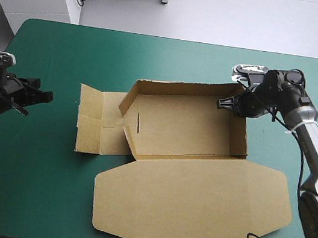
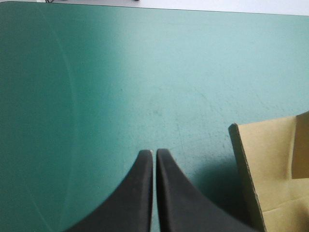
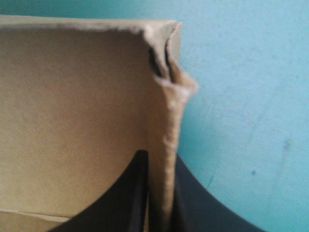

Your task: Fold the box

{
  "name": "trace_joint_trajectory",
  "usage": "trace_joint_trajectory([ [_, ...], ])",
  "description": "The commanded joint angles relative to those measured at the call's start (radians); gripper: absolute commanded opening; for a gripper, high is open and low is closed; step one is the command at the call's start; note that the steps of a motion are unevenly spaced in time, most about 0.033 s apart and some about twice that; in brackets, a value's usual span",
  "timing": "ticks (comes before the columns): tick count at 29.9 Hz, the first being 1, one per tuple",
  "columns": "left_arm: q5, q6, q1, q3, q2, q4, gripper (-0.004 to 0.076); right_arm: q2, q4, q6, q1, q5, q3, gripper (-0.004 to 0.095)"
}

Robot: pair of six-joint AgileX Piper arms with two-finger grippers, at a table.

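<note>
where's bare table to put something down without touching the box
Bare teal-green cover: the near-left corner, between the left gripper and the lid; also the far strip behind the back wall of the box. Crowded: the middle and near right, and the box's far-right corner, where the right gripper pinches the wall.

The box point(image 1: 183, 123) is plain brown, the cover point(image 1: 31, 152) plain teal-green.

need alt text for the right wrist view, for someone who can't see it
The right claw is shut on a raised wall of the brown box, near a crumpled corner, one side of the claw inside the box and one outside. The teal-green table cover lies beyond the wall.
</note>
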Motion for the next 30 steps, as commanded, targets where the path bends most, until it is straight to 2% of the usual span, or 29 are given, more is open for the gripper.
trace_joint_trajectory([
  [1, -0.027, 0.001, 0.002, -0.027, -0.015, -0.038, 0.0008, 0.01, 0.046, -0.014, -0.002, -0.026, -0.091, 0.0246],
  [6, -0.023, 0.001, 0.002, -0.027, -0.015, -0.04, 0.0007, 0.063, 0.057, 0.0, -0.002, -0.037, -0.161, 0.047],
  [9, -0.021, 0.004, 0.002, -0.027, -0.01, -0.081, 0.0008, 0.07, 0.057, 0.013, -0.002, -0.063, -0.185, 0.0553],
  [12, -0.014, 0.004, 0.002, -0.027, -0.002, -0.112, 0.0007, 0.07, 0.053, 0.016, -0.002, -0.026, -0.222, 0.0557],
  [19, -0.011, 0.002, 0.002, -0.027, 0.003, -0.112, 0.0007, 0.07, -0.05, 0.059, -0.002, 0.222, -0.279, 0.0557],
  [25, -0.013, 0.002, 0.002, -0.027, 0.003, -0.109, 0.0007, 0.072, 0.001, 0.059, -0.002, 0.221, -0.216, 0.0553],
  [30, -0.011, 0.002, 0.002, -0.027, 0.003, -0.109, 0.0007, 0.078, 0.0, 0.059, -0.002, 0.211, -0.133, 0.0553],
])
